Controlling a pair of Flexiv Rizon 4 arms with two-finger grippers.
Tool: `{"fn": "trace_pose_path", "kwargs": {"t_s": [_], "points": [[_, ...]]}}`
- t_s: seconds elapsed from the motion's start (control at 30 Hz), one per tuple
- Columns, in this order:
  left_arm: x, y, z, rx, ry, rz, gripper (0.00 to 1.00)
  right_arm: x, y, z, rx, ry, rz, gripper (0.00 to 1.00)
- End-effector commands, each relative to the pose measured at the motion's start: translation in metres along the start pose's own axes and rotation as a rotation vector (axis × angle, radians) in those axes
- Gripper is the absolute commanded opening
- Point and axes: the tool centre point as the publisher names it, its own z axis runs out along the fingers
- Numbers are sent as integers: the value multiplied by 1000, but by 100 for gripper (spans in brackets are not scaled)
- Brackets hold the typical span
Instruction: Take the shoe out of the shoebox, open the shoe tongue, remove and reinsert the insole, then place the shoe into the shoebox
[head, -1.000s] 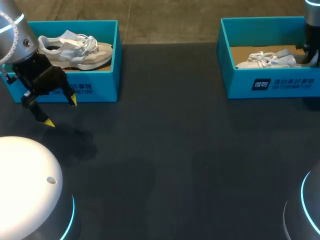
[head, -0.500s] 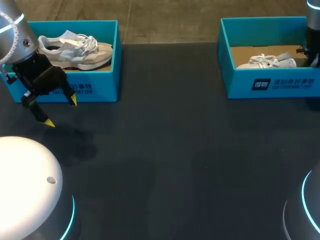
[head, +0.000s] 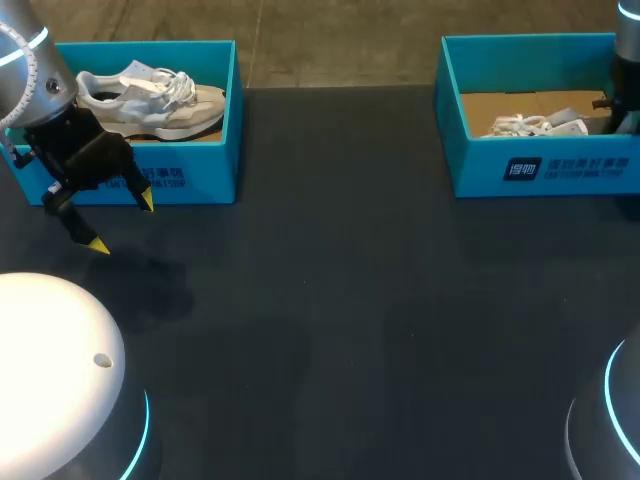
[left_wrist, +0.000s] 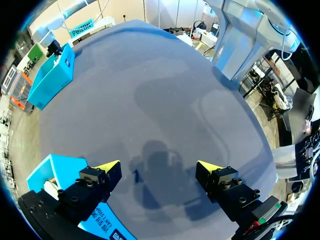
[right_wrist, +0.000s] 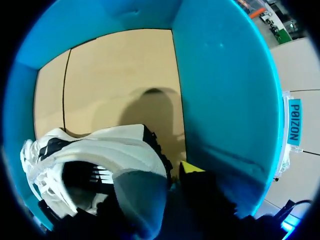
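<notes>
Over the table's far left part, left gripper (head: 122, 224): fingers spread wide, empty, above it.
Other shoebox (head: 205, 160): just behind that gripper, with a pale other shoe (head: 150, 100) inside.
Shoebox (head: 480, 165): far right.
Shoe (right_wrist: 100, 150): inside shoebox, over its cardboard floor.
Right gripper (right_wrist: 167, 176): opening at shoe's heel, one yellow tip outside, the other hidden.

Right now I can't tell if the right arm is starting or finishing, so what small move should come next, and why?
Probably keep opening the right end effector and release. The shoe has sunk lower into the right shoebox over the last second and sits low inside, one yellow tip outside its heel, so this looks like placing rather than lifting.
</notes>
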Motion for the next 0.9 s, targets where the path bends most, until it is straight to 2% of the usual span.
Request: {"fn": "trace_pose_path", "kwargs": {"t_s": [0.03, 0.2, 0.23, 0.4, 0.67, 0.9], "points": [[1, 0, 0, -2, 0, 0, 100, -1, 0, 0, -1, 1, 0, 99], [1, 0, 0, -2, 0, 0, 100, -1, 0, -2, -7, 4, 3, 100], [1, 0, 0, -2, 0, 0, 100, -1, -3, -25, -35, 30, 15, 100], [1, 0, 0, -2, 0, 0, 100, -1, -5, -37, -44, 60, 30, 100], [1, 0, 0, -2, 0, 0, 100, 1, -12, -73, -77, 92, 37, 100], [1, 0, 0, -2, 0, 0, 100, 6, -13, -87, -63, 113, 33, 100]]}}
